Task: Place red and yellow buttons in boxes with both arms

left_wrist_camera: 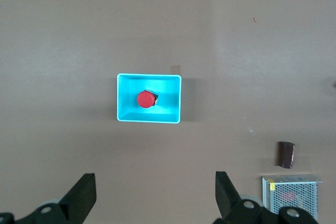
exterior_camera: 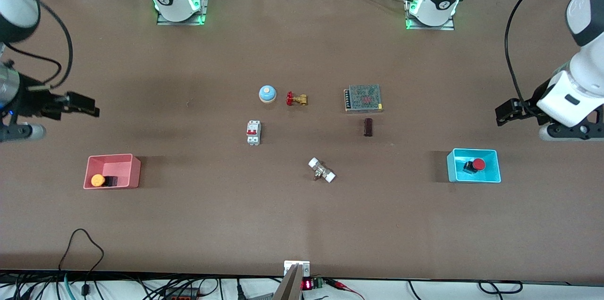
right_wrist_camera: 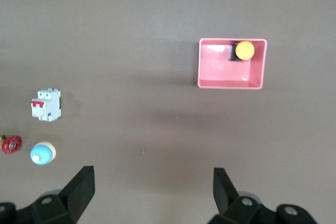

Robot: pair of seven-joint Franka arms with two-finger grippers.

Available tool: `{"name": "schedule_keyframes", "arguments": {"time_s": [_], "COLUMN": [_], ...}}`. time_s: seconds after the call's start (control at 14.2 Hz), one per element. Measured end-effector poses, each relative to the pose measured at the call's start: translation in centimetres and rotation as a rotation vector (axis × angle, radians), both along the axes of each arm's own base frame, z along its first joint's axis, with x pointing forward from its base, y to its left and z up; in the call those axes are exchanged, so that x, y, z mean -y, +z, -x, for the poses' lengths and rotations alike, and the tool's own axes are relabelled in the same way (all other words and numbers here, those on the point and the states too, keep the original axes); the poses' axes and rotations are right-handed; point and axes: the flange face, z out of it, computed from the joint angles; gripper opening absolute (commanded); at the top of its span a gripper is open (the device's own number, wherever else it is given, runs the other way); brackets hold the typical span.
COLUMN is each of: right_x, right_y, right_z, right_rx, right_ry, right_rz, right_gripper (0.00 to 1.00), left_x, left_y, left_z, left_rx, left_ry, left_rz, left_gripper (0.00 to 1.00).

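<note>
Front view, near to far: pink box (exterior_camera: 112,171) sits toward right arm's end w/ yellow button (exterior_camera: 98,180) lying in its near corner; cyan box (exterior_camera: 473,165) sits toward left arm's end w/ red button (exterior_camera: 478,164) inside. Both placements look done, so the step in hand is prob. a clean retreat. Mid-table clutter, untouched: white-capped fitting (exterior_camera: 322,170), breaker (exterior_camera: 254,132), dark block (exterior_camera: 368,127), then bell (exterior_camera: 267,94), valve (exterior_camera: 296,99), mesh box (exterior_camera: 363,98). Right gripper (exterior_camera: 87,106) hangs over bare table w/ fingers spread wide, empty; left gripper (exterior_camera: 505,113) likewise, wide & empty. Best practice: lift straight, don't clip box rims, keep cables off the boxes.
</note>
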Motion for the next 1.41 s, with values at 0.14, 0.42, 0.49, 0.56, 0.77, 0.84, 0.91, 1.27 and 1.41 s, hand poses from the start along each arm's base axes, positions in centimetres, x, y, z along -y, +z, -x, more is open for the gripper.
{"name": "schedule_keyframes", "arguments": {"time_s": [0.14, 0.42, 0.49, 0.56, 0.77, 0.84, 0.91, 1.27, 1.41], "right_x": [0.5, 1.2, 1.5, 1.9, 1.8, 1.8, 1.7, 1.2, 1.3], "right_y": [1.9, 1.5, 1.1, 0.7, 0.4, 0.8, 1.1, 1.3, 1.3], "right_z": [1.6, 2.8, 2.8, 3.1, 4.8, 5.3, 5.7, 6.4, 6.4], "right_rx": [0.006, -0.002, 0.012, 0.030, 0.029, 0.023, 0.018, -0.012, -0.016], "right_ry": [-0.003, -0.010, -0.011, -0.010, 0.003, 0.000, -0.010, -0.008, -0.010], "right_rz": [0.003, 0.003, 0.017, 0.036, 0.042, 0.038, 0.036, 0.037, 0.041], "right_gripper": [1.00, 1.00, 1.00, 1.00, 1.00, 1.00, 1.00, 1.00, 1.00], "left_x": [0.1, -0.7, -0.9, -1.0, -1.5, -1.7, -1.8, -2.2, -2.3], "left_y": [1.3, 4.0, 4.6, 5.2, 6.5, 6.8, 7.1, 7.3, 7.3], "left_z": [0.9, 2.7, 3.1, 3.4, 4.3, 4.5, 4.7, 4.8, 4.8], "left_rx": [-0.002, -0.004, 0.000, 0.007, 0.014, 0.019, 0.022, 0.024, 0.024], "left_ry": [0.003, 0.002, 0.002, 0.005, 0.016, 0.020, 0.022, 0.032, 0.038], "left_rz": [0.003, 0.026, 0.027, 0.026, 0.021, 0.020, 0.020, 0.031, 0.047], "left_gripper": [1.00, 1.00, 1.00, 1.00, 1.00, 1.00, 1.00, 1.00, 1.00]}}
